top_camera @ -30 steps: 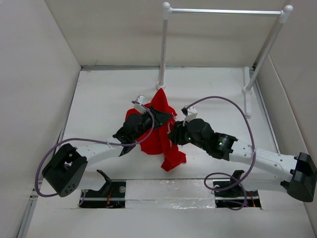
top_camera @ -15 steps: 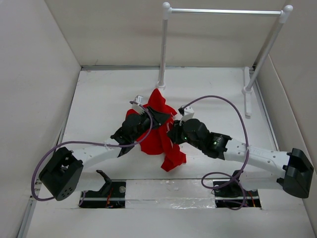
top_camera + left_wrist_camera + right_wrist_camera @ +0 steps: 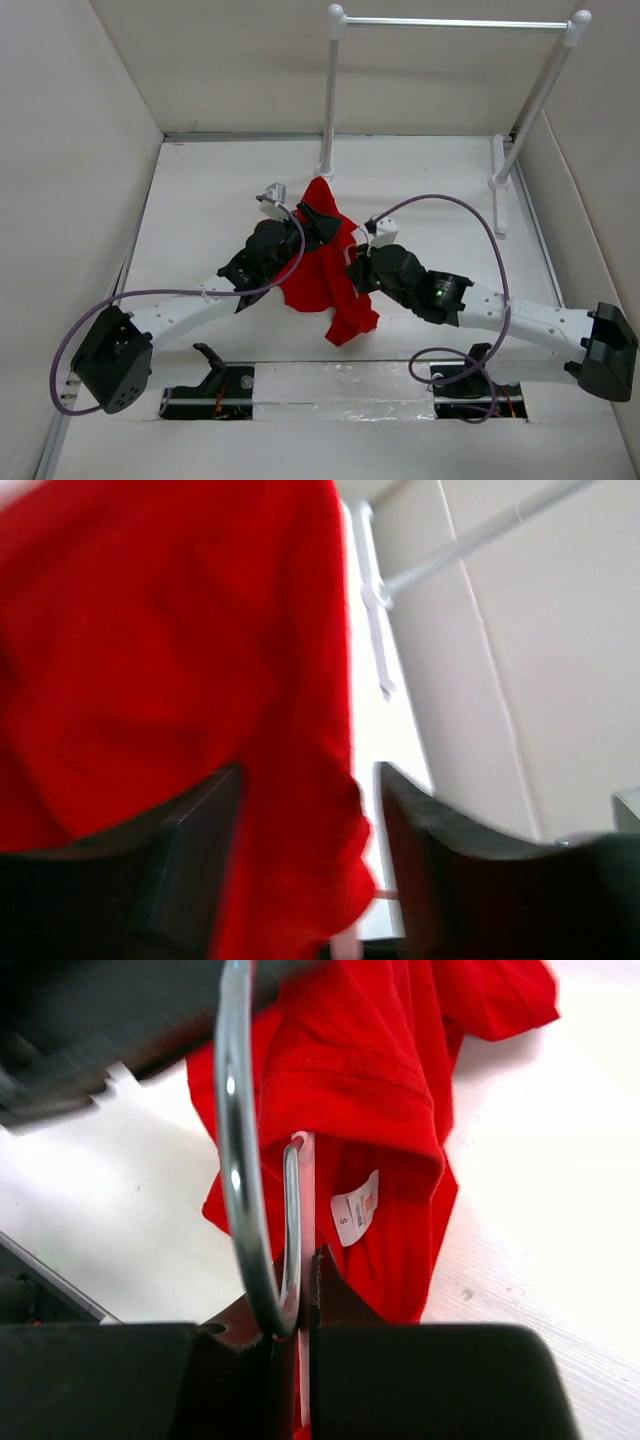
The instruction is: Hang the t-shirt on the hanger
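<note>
The red t-shirt (image 3: 322,275) hangs bunched between my two grippers above the middle of the table. My left gripper (image 3: 322,222) is at the shirt's far upper edge. In the left wrist view its fingers (image 3: 190,850) stand wide apart, open, with loose red cloth (image 3: 150,660) lying between them, unclamped. My right gripper (image 3: 355,270) is at the shirt's right side, shut on the hanger's pale pink neck (image 3: 303,1175) just below the silver hook (image 3: 233,1140). The shirt's collar with its white tag (image 3: 357,1208) sits around that neck. The rest of the hanger is partly hidden under the cloth.
The white clothes rack (image 3: 330,100) stands at the back, its near-left post just beyond the shirt, its silver rail (image 3: 450,22) high overhead and its right foot (image 3: 497,200) at the table's right. White walls close in on the left and right.
My left gripper has opened, letting go of the shirt, and shifted slightly toward the rack. My right gripper has closed onto the hanger's neck. The shirt hangs a little lower on the left.
</note>
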